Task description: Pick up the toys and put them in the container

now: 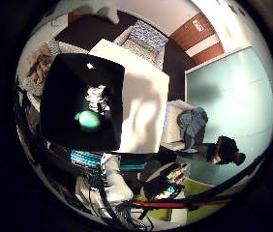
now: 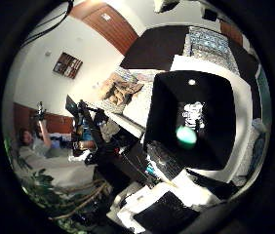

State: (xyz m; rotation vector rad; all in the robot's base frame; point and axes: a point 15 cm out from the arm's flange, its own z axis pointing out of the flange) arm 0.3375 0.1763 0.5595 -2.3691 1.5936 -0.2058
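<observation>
A black container [image 1: 64, 106] stands on a white table [image 1: 146, 97]. Inside it lie a green ball [image 1: 88, 120] and a small white and black toy [image 1: 96, 97]. The right thumb side palm view shows the container [image 2: 191, 97] with the ball [image 2: 186, 136] and the toy [image 2: 191, 115] in it. My hand [image 1: 103, 179] is well above the container and to one side of it. Its white and teal fingers lie relaxed at the view's edge. They are away from the toys.
A brown lumpy thing [image 2: 118, 93] lies on a chair beside the table. A patterned armchair [image 1: 146, 39] stands beyond the table. Green leaves [image 2: 40, 200] show low in the room. A pale glass wall [image 1: 233, 87] stands to one side.
</observation>
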